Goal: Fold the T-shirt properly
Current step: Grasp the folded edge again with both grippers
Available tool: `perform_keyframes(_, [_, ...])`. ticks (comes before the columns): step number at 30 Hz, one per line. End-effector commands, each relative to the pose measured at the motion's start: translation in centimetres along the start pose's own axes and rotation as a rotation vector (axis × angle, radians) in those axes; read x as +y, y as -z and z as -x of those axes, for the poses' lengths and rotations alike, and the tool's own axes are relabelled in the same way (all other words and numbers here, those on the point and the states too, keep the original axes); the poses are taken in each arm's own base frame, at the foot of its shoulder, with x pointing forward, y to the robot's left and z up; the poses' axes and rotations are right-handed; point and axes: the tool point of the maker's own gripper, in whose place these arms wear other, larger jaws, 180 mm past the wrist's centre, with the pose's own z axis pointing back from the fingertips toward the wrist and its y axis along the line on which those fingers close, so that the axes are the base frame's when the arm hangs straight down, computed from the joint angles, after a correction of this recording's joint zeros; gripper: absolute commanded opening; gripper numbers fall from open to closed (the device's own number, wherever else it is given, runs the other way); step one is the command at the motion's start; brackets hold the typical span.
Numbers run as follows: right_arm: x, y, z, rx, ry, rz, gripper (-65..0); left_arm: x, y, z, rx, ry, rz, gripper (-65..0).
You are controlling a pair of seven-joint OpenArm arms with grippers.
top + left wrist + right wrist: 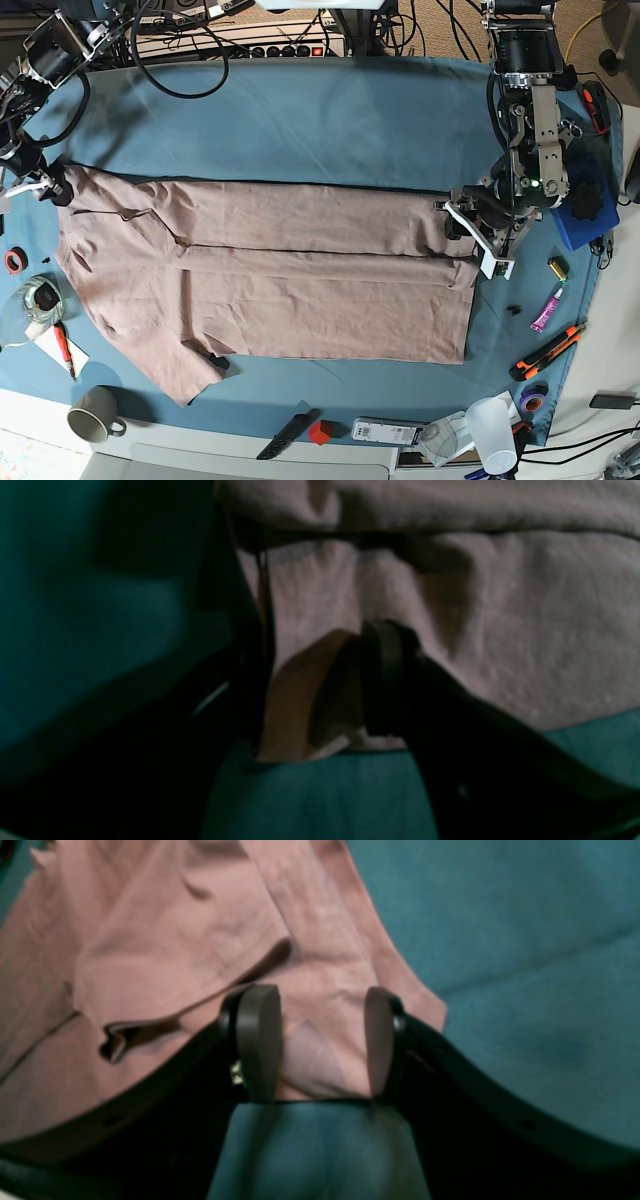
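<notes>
Pink-beige T-shirt, wrinkled, partly folded lengthwise, flat on table

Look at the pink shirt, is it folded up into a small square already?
No. The T-shirt lies spread long across the blue table cloth, with only a lengthwise fold across its middle.

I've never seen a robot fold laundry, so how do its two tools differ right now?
The left tool is at the hem end of the T-shirt, and the right tool is at the sleeve end. The left tool is beside a folded-over strip, while the right tool is at a wrinkled corner. Both tools are open, with the right one still above the shirt, and neither is pinching it.
</notes>
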Motion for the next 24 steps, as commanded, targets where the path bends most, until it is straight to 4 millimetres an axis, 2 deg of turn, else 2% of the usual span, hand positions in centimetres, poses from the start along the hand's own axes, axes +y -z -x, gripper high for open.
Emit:
perform_keyframes(1, [0.2, -0.8, -2.1, -0.050, -0.028, -0.005, -37.5, -0.5, -0.1, 0.1, 0.017, 0.001, 0.020, -35.6])
perform_keyframes(5, [0.7, -0.2, -1.1, -0.014, -0.028, -0.017, -37.6, -0.5, -0.1, 0.1, 0.016, 0.001, 0.020, -38.1])
perform_keyframes(9, [2.4, 1.3, 0.1, 0.067, -0.095, -0.040, -37.6, -0.5, -0.1, 0.1, 0.016, 0.001, 0.019, -40.6])
perform_keyframes(11, [3.1, 2.0, 0.2, 0.072, -0.123, -0.040, -37.6, -0.5, -0.1, 0.1, 0.016, 0.001, 0.020, -40.6])
perform_keyframes(15, [3.2, 3.0, 0.0, 0.061, -0.120, -0.001, -37.8, -0.5, -0.1, 0.1, 0.016, 0.001, 0.019, -40.8])
perform_keyframes(17, [3.1, 3.1, 0.3, 0.079, -0.129, 0.008, -44.2, -0.5, -0.1, 0.1, 0.016, 0.001, 0.019, -43.4])
perform_keyframes(21, [1.9, 2.8, 1.2, 0.139, -0.157, 0.069, -63.5, -0.5, -0.1, 0.1, 0.016, 0.001, 0.019, -54.4])
perform_keyframes(24, [1.3, 2.7, 1.1, 0.142, -0.171, 0.098, -65.0, -0.5, -0.1, 0.1, 0.016, 0.001, 0.019, -63.1])
